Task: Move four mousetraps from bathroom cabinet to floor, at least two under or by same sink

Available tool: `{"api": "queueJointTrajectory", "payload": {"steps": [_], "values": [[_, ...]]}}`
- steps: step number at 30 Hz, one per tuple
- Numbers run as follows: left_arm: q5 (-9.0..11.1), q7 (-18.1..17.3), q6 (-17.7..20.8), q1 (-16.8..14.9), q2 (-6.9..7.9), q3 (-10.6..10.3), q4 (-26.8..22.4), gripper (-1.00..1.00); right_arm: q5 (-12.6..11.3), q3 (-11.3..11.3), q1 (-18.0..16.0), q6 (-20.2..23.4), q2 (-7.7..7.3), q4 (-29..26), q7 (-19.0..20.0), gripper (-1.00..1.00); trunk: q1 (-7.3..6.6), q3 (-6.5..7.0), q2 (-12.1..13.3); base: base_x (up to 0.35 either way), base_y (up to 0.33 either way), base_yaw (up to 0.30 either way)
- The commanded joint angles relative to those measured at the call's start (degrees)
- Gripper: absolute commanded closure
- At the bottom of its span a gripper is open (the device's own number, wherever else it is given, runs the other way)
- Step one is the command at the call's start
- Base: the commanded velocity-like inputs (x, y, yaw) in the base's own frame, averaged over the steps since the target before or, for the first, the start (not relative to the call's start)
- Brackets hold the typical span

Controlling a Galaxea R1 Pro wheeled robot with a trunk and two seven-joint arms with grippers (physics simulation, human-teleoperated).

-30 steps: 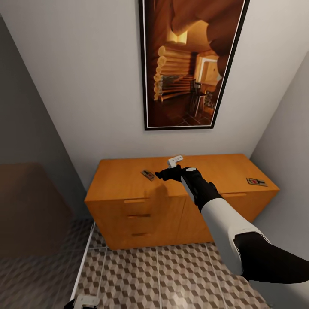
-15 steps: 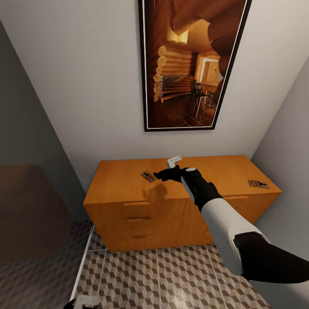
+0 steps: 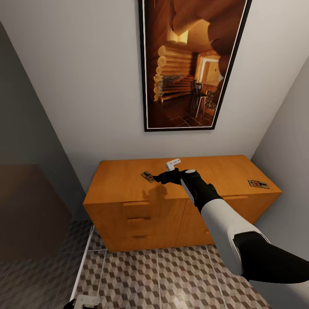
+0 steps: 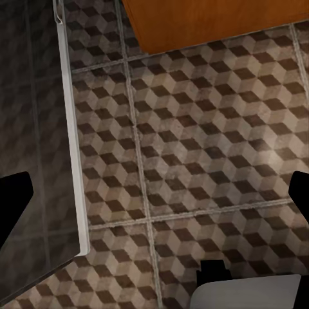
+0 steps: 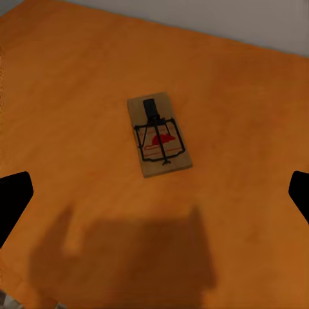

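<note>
Fingers of the right gripper (image 3: 159,177) are standing wide apart; in the right wrist view their dark tips are showing at the two side edges of the picture, with nothing between them. Right gripper is hovering over the top of the cabinet (image 3: 124,180), just beside a mousetrap (image 3: 147,176) that is lying flat on the wood toward the cabinet's left half. In the right wrist view this mousetrap (image 5: 158,136) is sitting ahead of the open fingers, its wire parts and red spot facing up, and the gripper's shadow is falling on the wood close to it; no contact between fingers and trap.

A second mousetrap (image 3: 258,183) is lying flat near the cabinet's right end, well apart from the first and from the gripper.

Left gripper (image 3: 83,303) is hanging low at the bottom edge of the head view, above the floor (image 3: 171,274). In the left wrist view its dark fingertips (image 4: 14,199) are showing at the two side edges, spread wide, holding nothing, with the cube-patterned tiles (image 4: 193,148) beyond them and a corner of the cabinet (image 4: 212,22) beyond that.

A tall framed picture (image 3: 191,64) is hanging on the wall above the cabinet.
</note>
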Motion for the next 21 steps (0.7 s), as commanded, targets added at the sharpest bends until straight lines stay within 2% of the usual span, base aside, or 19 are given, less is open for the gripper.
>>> {"api": "queueJointTrajectory", "payload": {"steps": [1, 21], "values": [[0.31, 0.12, -0.33, -0.08, -0.06, -0.49, 0.20, -1.00, 0.63, -0.05, -0.04, 0.22, 0.01, -0.06, 0.51, -1.00, 0.03, -0.11, -0.11, 0.000, 0.000, 0.000], [0.31, 0.19, -0.25, -0.08, -0.09, -0.49, 0.18, -1.00, 0.62, -0.04, -0.04, 0.22, 0.01, 0.21, 2.79, -1.00, 0.03, -0.11, -0.11, 0.000, 0.000, 0.000]]}}
